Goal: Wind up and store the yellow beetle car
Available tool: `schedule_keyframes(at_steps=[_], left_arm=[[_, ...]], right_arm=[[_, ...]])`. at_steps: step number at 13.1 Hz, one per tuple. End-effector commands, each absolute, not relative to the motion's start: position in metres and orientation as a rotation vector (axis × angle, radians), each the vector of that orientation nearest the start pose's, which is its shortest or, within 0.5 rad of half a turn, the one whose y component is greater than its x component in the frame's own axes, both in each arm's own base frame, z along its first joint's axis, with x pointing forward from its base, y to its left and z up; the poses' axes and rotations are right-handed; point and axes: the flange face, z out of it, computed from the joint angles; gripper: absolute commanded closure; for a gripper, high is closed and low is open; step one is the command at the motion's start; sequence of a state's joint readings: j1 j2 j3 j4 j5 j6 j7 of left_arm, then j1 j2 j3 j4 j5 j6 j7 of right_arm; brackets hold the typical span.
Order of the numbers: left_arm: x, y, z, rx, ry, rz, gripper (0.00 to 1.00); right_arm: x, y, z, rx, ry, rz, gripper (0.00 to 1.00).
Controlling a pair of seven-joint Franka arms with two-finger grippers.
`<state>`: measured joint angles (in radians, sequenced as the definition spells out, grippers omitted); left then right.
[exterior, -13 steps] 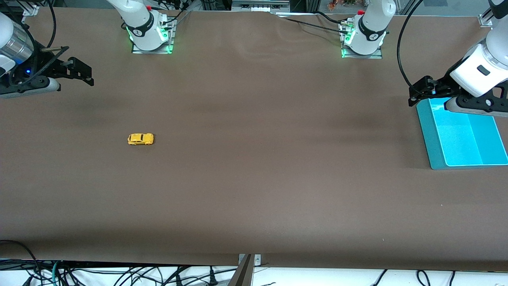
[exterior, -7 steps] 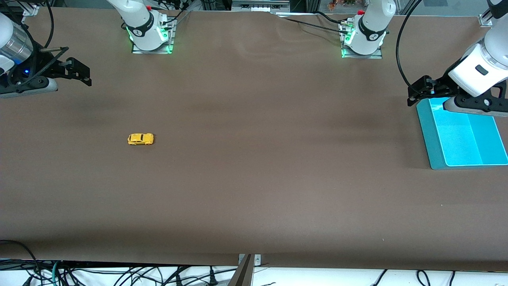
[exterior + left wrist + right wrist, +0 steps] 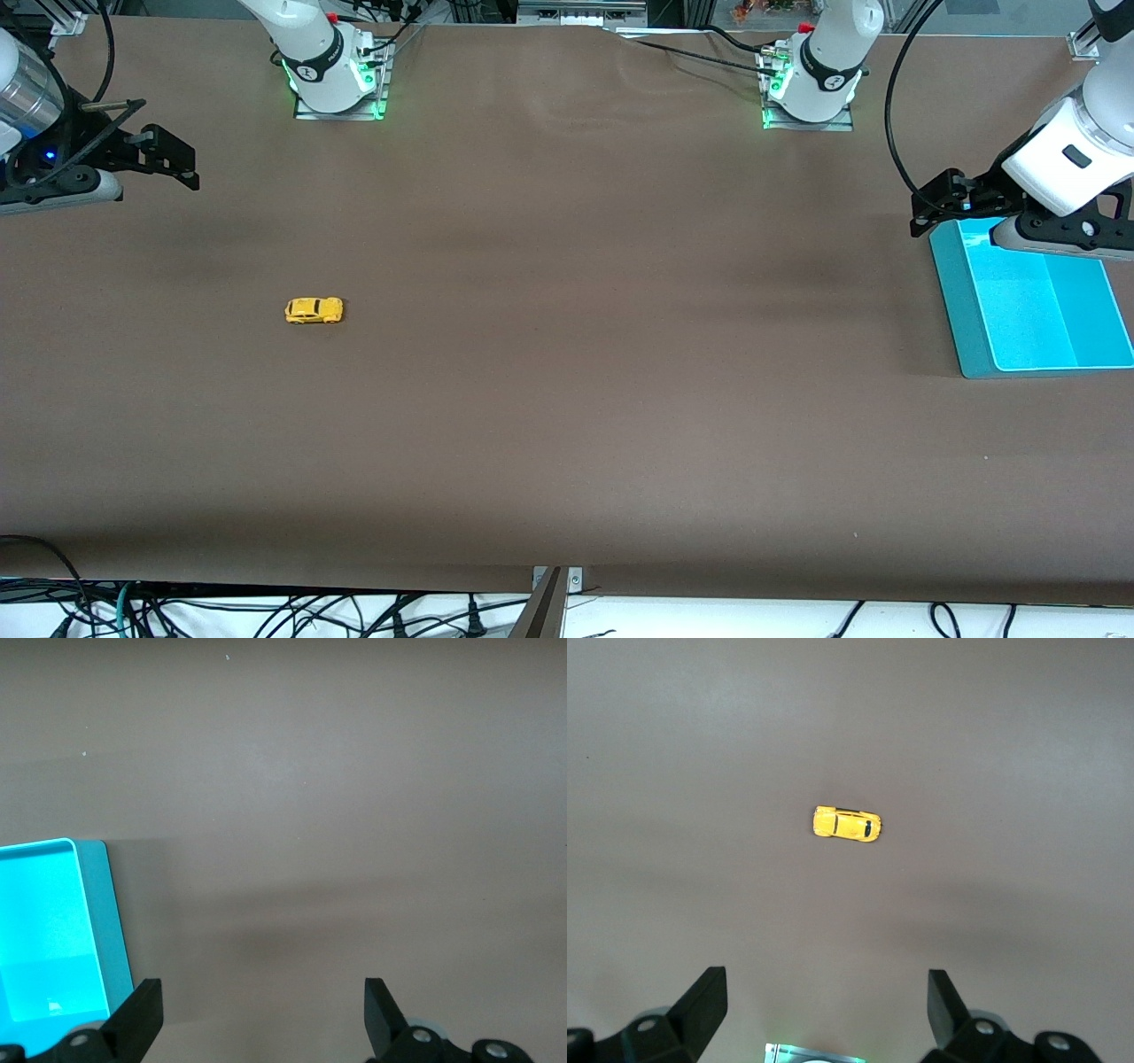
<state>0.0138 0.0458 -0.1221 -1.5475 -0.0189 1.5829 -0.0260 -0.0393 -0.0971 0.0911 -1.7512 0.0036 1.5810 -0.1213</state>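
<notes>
Yellow beetle car point(image 3: 314, 310) sat upright on its wheels on the brown counter point(image 3: 567, 399), toward the right arm's end, untouched by either arm. Right tool point(image 3: 182, 164) hung in the air over the counter edge at that end, fingers spread wide and empty; its wrist view showed the car point(image 3: 846, 824) well apart from its fingertips point(image 3: 709, 992). Left tool point(image 3: 930, 213) hovered over the corner of a teal tray point(image 3: 961, 310), spread wide, empty.
</notes>
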Motion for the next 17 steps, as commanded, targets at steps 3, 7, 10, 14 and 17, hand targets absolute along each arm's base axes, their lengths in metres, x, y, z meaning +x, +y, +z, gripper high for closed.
schedule_keyframes(at_steps=[3,7,10,14,17], left_arm=[[0.5646,-0.0593,0.6189,-3.120,0.146,0.017,0.00],[0.5642,-0.0584,0.6191,-3.120,0.143,0.017,0.00],[0.5640,-0.0601,0.6198,-3.120,0.148,0.014,0.00],[0.5641,-0.0593,0.6198,-3.120,0.146,0.014,0.00],[0.5641,-0.0593,0.6198,-3.120,0.146,0.014,0.00]], right_arm=[[0.5218,0.0290,0.6008,-3.151,-0.256,0.140,0.00],[0.5162,0.0294,0.5996,-3.146,-0.260,0.205,0.00],[0.5149,0.0336,0.6009,-3.143,-0.273,0.215,0.00],[0.5166,0.0328,0.6008,-3.142,-0.278,0.212,0.00],[0.5171,0.0319,0.6000,-3.142,-0.276,0.215,0.00]])
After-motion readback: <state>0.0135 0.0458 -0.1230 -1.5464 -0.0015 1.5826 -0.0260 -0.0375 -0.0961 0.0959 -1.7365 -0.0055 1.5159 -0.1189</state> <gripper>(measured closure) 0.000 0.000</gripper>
